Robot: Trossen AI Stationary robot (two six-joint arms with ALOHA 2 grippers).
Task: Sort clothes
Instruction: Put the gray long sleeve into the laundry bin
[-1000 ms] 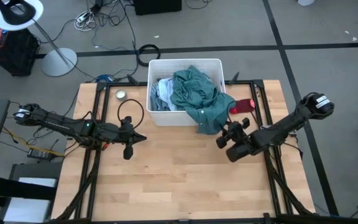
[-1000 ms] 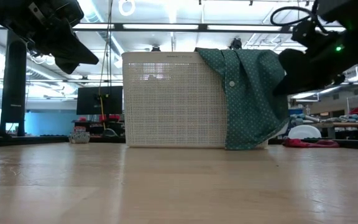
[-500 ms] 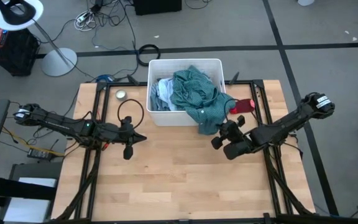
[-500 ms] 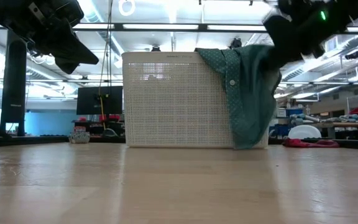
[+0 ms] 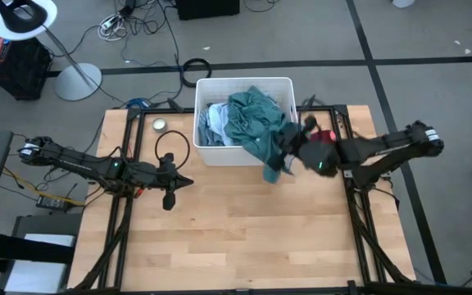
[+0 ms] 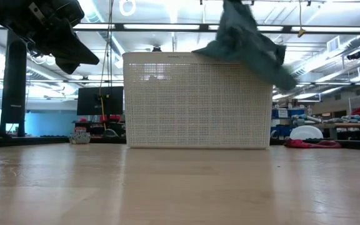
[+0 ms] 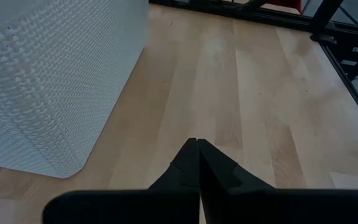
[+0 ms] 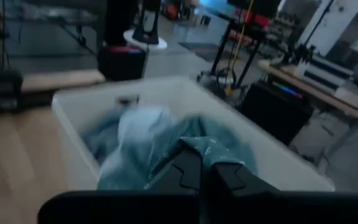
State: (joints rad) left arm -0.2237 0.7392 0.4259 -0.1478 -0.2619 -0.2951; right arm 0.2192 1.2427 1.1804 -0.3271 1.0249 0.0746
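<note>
Across the wooden table [image 5: 220, 238], the right gripper [image 5: 292, 147], clear of the cloth a second ago, has clamped on the teal shirt [image 5: 256, 123] and lifted its hanging end beside the white bin [image 5: 244, 81], while the left gripper [image 5: 188, 182] stays closed, empty, over bare wood.

The high view looks straight down from well above, taking in the whole table [image 5: 236, 238] and floor around it. The low view sits at tabletop height, facing level toward the white bin [image 6: 195, 100] at frame centre. Both wrist views look forward, close in; all 4 views share that bin, upper left in the left wrist view.
</note>
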